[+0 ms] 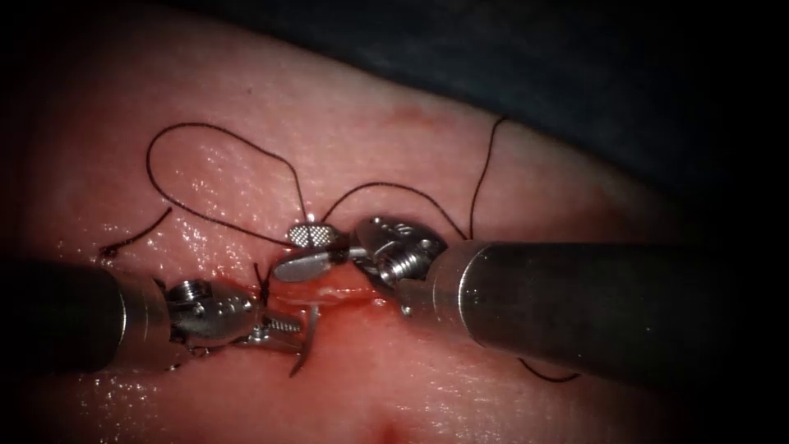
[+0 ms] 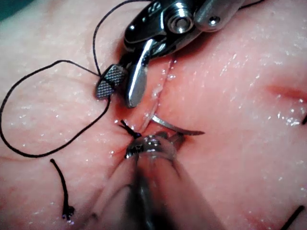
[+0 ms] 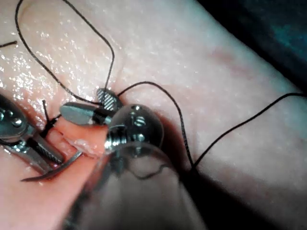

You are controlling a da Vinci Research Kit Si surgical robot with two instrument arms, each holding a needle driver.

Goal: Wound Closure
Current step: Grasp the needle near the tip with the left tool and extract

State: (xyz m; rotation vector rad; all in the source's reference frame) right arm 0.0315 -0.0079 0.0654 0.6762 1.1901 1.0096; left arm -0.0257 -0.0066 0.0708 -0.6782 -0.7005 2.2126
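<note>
At the cut (image 1: 345, 296), the curved needle (image 1: 306, 341) lies at the parted jaws of the left tool (image 1: 288, 325), its body partly in the tissue (image 1: 493, 189). The right tool (image 1: 316, 251) is spread open, empty, thread (image 1: 205, 127) looped beside it. A bite appears under way; needle regrasping is judged necessary.

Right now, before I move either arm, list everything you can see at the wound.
tissue: one, pink, wet, under both tools.
cut: one, reddish, between the two tools.
red fluid: a patch along the cut.
needle: one, curved, steel, at the left tool's jaws at the cut; whether it is in the tissue, cannot tell.
thread: dark, looped on the tissue left of the cut, another strand running up on the right.
knot: one, dark, beside the cut's left end.
cut end of thread: one, dark, far left.
left tool: jaws partly open at the needle.
right tool: jaws open, holding nothing.
</note>
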